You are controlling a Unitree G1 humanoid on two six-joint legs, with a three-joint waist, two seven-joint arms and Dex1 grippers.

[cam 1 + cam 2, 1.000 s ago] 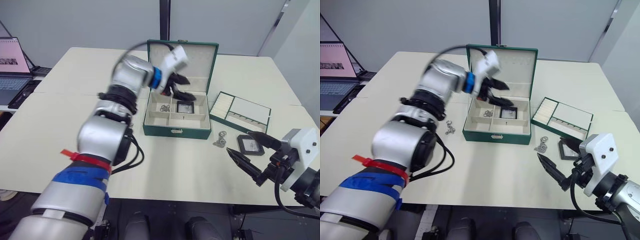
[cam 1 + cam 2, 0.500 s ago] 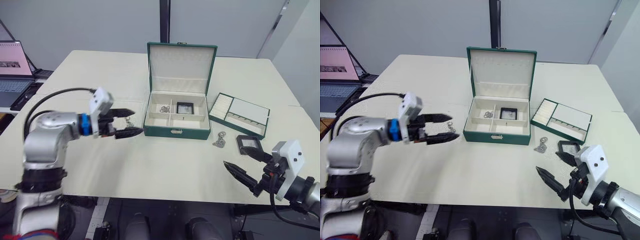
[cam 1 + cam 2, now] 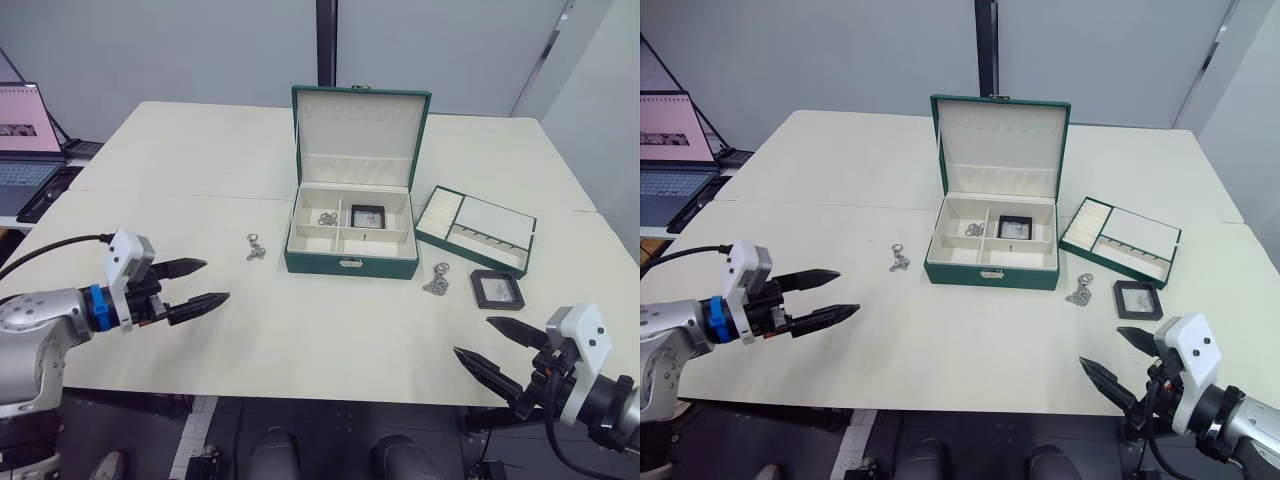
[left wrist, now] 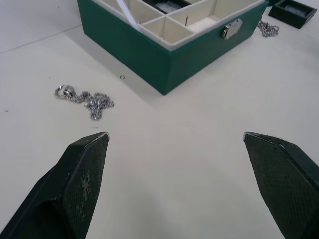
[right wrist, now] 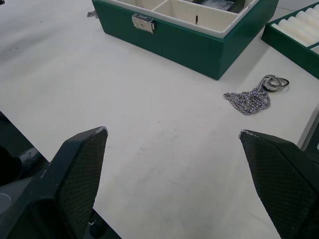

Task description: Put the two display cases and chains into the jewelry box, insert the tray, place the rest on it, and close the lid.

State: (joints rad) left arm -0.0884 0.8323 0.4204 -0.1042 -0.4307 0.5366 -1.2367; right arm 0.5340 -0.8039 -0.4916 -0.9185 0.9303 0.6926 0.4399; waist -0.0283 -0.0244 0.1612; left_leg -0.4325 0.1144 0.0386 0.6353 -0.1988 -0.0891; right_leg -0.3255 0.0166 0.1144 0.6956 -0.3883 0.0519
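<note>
The dark green jewelry box (image 3: pixel 352 262) stands open mid-table, its lid (image 3: pixel 360 130) upright. Inside lie one display case (image 3: pixel 368 215) and a chain (image 3: pixel 328 218). The second display case (image 3: pixel 497 288) rests on the table to the right, in front of the tray (image 3: pixel 478 228). One chain (image 3: pixel 438 279) lies by the box's front right corner, another chain (image 3: pixel 255 247) to its left. My left gripper (image 3: pixel 215 281) hovers open and empty at the front left, well short of that left chain (image 4: pixel 84 98). My right gripper (image 3: pixel 474 337) is open and empty near the front right edge, with the right-hand chain (image 5: pixel 254 97) ahead of it.
A laptop (image 3: pixel 25 120) sits on a side table at the far left. The cream table (image 3: pixel 330 330) has bare surface between the two grippers and in front of the box. The silver clasp (image 4: pixel 232 29) faces me.
My left arm has pulled back from over the box to the front left of the table, gripper still open. The right gripper has drawn back slightly toward the front edge.
</note>
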